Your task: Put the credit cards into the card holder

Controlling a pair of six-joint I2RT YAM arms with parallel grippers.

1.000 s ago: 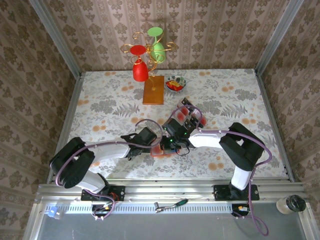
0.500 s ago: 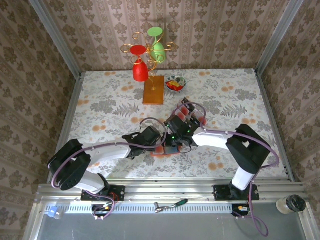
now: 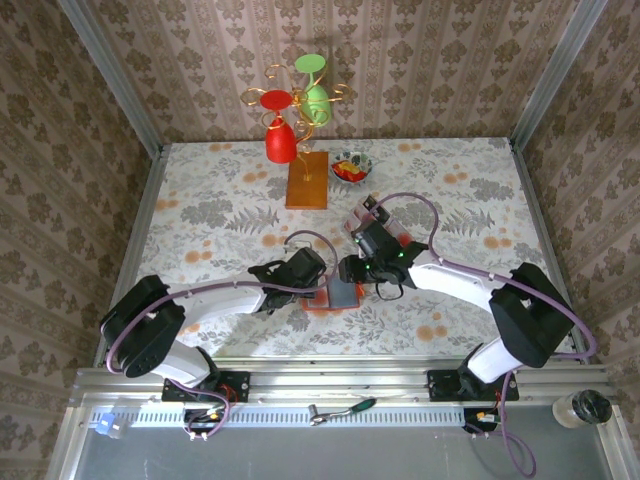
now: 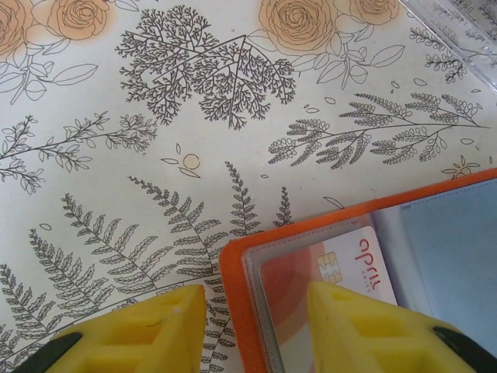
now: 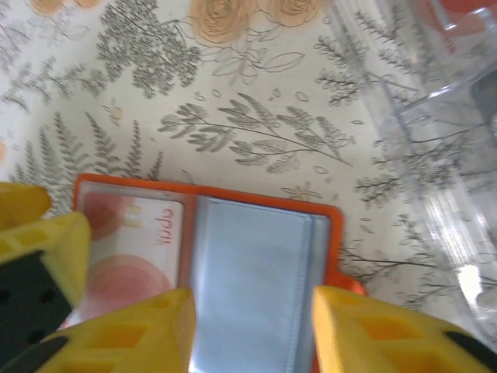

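The card holder [image 5: 256, 249] lies open and flat on the flowered tablecloth [image 4: 155, 116], at the near middle of the table between my two arms. Its left clear pocket holds one credit card [image 4: 326, 272], pale with red blotches. The right pocket looks bare grey to me. My left gripper [image 4: 252, 299] has its jaws parted and straddles the holder's orange left edge, one finger over the cloth and the other over the pocketed card, clasping nothing. My right gripper [image 5: 252, 299] hangs over the bare pocket, fingers spread and empty. Just beyond the holder sits the clear plastic tray [image 5: 435, 132], with something red at its far end that is too blurred to name. Far back, a small bowl [image 3: 364, 160] holds red and yellow bits.
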